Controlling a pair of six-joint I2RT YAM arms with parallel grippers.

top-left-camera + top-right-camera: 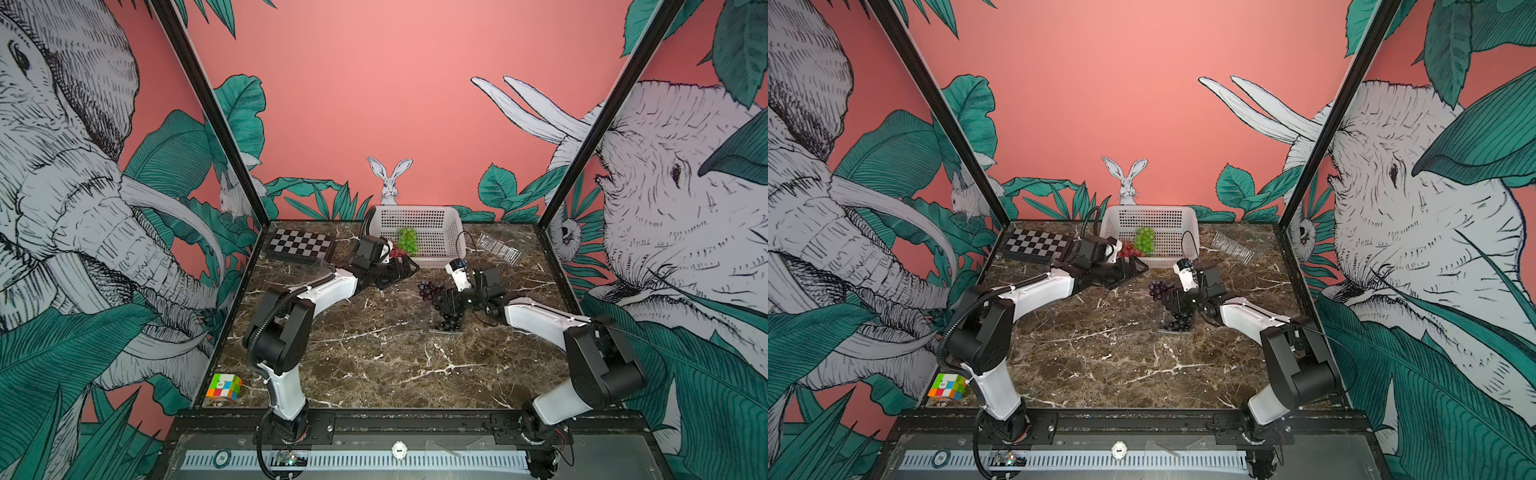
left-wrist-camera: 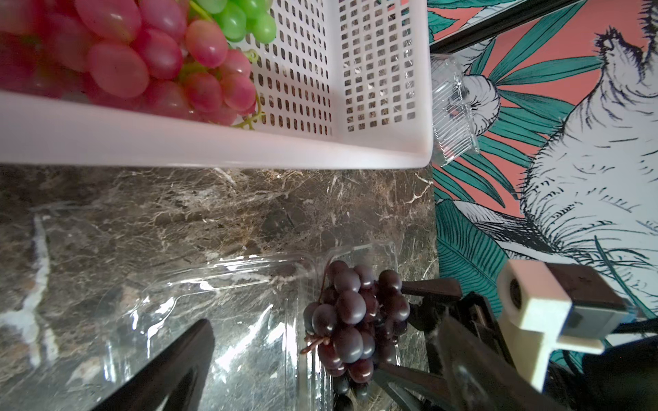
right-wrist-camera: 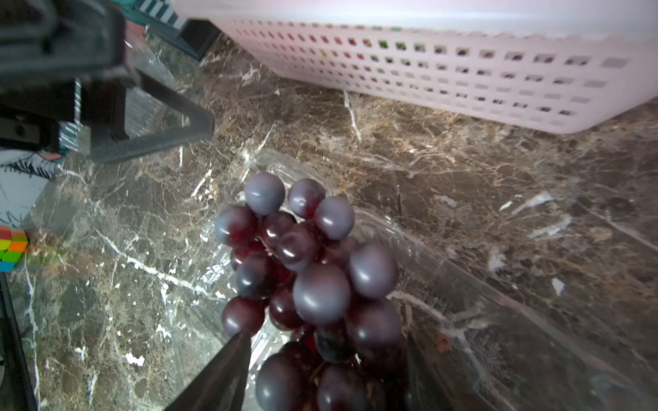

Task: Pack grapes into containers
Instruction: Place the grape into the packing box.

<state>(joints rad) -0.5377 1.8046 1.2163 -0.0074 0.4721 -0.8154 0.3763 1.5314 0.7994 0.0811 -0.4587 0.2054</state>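
Right end effector point(image 2: 398, 332) released, jaws apart around dark grapes point(image 2: 350, 313) over clear container point(image 2: 393, 249).

Robotics lab, test cell: a left arm point(image 1: 291, 324) and a right arm point(image 1: 598, 365), both white and black, stand mounted on a black rail point(image 1: 415, 422) at the front edge of a marble-patterned tabletop point(image 1: 374, 365). Black frame posts point(image 1: 208, 108) hold wall panels point(image 1: 395, 104) printed with a pink jungle mural of elephants and rabbits, boxing the bench in like a stage set. A corrugated cable point(image 1: 270, 316) loops along the left arm, and a bare circuit board point(image 1: 286, 459) sits on the slotted strip point(image 1: 415, 460) below the rail. Unrelated props share the surface: a chessboard point(image 1: 300, 245) and a puzzle cube point(image 1: 224, 386), beside a white perforated basket point(image 1: 415, 216) of grapes for the job.
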